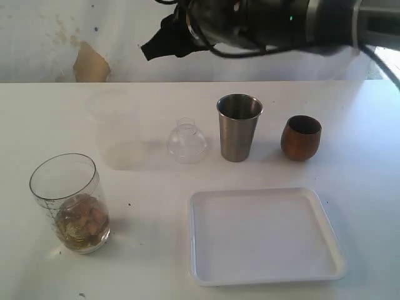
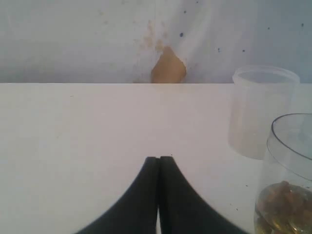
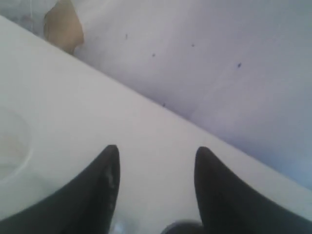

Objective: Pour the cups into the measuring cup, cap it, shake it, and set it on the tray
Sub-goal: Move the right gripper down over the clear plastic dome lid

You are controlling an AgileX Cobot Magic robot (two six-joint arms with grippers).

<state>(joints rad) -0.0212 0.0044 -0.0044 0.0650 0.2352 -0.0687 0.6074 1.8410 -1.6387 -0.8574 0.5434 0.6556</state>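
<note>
The clear graduated measuring cup (image 1: pixel 69 203) stands at the front left with brownish contents in its bottom; the left wrist view shows it too (image 2: pixel 287 185). The steel tumbler (image 1: pixel 239 127) and the dark wooden cup (image 1: pixel 300 137) stand upright side by side at the back right. In front of them lies the white tray (image 1: pixel 265 236) with nothing on it. My right gripper (image 1: pixel 153 47) hangs high over the back of the table, open and holding nothing (image 3: pixel 156 153). My left gripper (image 2: pixel 159 158) is shut on nothing, well above bare table beside the measuring cup.
A small clear dome lid (image 1: pixel 186 142) sits left of the tumbler. Behind the measuring cup stands a translucent plastic cup (image 1: pixel 115 128), also in the left wrist view (image 2: pixel 261 112). The right arm (image 1: pixel 281 22) spans the top. A wall closes the table's far edge.
</note>
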